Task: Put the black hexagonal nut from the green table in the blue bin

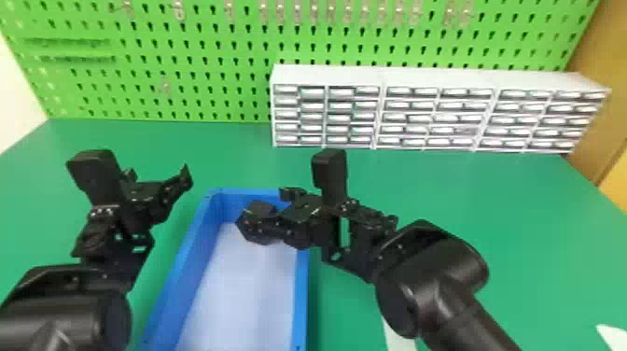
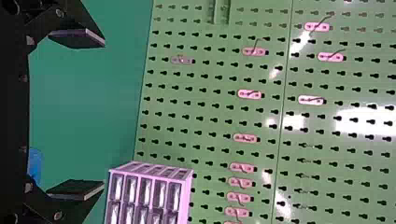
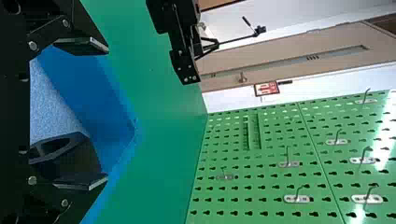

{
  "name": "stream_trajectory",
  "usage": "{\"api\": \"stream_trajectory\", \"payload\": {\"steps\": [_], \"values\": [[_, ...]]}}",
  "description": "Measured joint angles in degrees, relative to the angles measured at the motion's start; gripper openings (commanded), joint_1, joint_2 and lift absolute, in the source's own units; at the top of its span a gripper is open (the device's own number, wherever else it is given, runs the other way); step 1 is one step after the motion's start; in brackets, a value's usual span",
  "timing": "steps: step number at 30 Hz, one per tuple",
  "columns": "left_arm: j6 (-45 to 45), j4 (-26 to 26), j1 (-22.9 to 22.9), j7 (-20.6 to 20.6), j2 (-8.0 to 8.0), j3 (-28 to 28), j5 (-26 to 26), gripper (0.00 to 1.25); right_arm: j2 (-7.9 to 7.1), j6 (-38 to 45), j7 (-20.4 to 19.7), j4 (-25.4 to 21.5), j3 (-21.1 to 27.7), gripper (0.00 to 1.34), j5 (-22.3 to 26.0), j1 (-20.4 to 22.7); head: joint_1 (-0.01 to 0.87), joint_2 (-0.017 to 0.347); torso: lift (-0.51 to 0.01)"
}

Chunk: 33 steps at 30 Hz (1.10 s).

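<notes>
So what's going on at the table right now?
The right arm is doing the work: its gripper is over the far end of the blue bin, fingers apart. The black hexagonal nut shows close to one of those fingers; whether it touches that finger or anything in the bin, I can't tell. The left gripper is empty and open above the green table, to the left of the bin.

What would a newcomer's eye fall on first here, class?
Boldest is the blue bin, lying on the green table. At its far end, the black hexagonal nut shows by the parted fingers of the right hand. Behind, a white drawer cabinet stands before the green pegboard.
</notes>
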<state>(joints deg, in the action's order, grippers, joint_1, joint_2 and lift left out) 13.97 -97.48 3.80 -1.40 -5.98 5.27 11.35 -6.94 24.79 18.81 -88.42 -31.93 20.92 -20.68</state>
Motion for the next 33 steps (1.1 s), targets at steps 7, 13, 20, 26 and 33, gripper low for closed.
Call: {"api": "stream_trajectory", "payload": {"steps": [7, 13, 20, 26, 33], "values": [[0.0, 0.0, -0.02, 0.0, 0.0, -0.02, 0.05, 1.04, 0.0, 0.0, 0.0, 0.0, 0.31, 1.02, 0.0, 0.08, 0.666, 0.032, -0.1], [0.0, -0.02, -0.02, 0.0, 0.0, 0.08, 0.07, 1.04, 0.0, 0.0, 0.0, 0.0, 1.1, 1.02, -0.19, 0.35, 0.666, 0.032, -0.1], [0.0, -0.07, -0.24, 0.0, 0.0, 0.39, 0.08, 1.04, 0.34, -0.4, 0.0, 0.0, 5.43, 1.02, -2.57, 2.09, 0.666, 0.032, -0.1], [0.0, -0.08, -0.54, 0.0, 0.0, 0.73, 0.17, 1.04, 1.28, -2.65, 0.0, -0.2, 14.96, 1.02, -6.22, 5.68, 0.666, 0.032, -0.1], [0.0, -0.08, -0.73, 0.0, 0.0, 1.01, 0.32, 1.05, 3.04, -7.31, 0.0, -1.35, 29.12, 1.02, -11.56, 10.92, 0.666, 0.032, -0.1]]}}
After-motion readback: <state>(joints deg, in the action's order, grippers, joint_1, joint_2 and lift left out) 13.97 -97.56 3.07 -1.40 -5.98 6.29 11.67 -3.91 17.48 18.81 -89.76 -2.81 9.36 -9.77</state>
